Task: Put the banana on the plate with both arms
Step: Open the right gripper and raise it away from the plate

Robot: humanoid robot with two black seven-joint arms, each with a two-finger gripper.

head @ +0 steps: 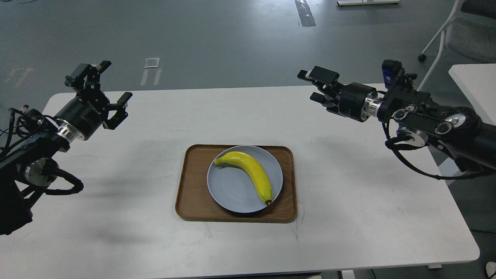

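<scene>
The yellow banana [250, 172] lies flat on the pale blue-grey plate [228, 190], stem end at the upper left, dark tip near the plate's lower right rim. Nothing touches it. My right gripper [312, 86] is open and empty, raised above the table's far right, well away from the plate. My left gripper [114, 83] is open and empty, raised above the table's far left corner.
The plate sits in a brown wood-grain tray [193, 201] in the middle of the white table [348, 217]. A dark grey chair with white legs [461, 35] and another white table [472, 75] stand beyond the right side.
</scene>
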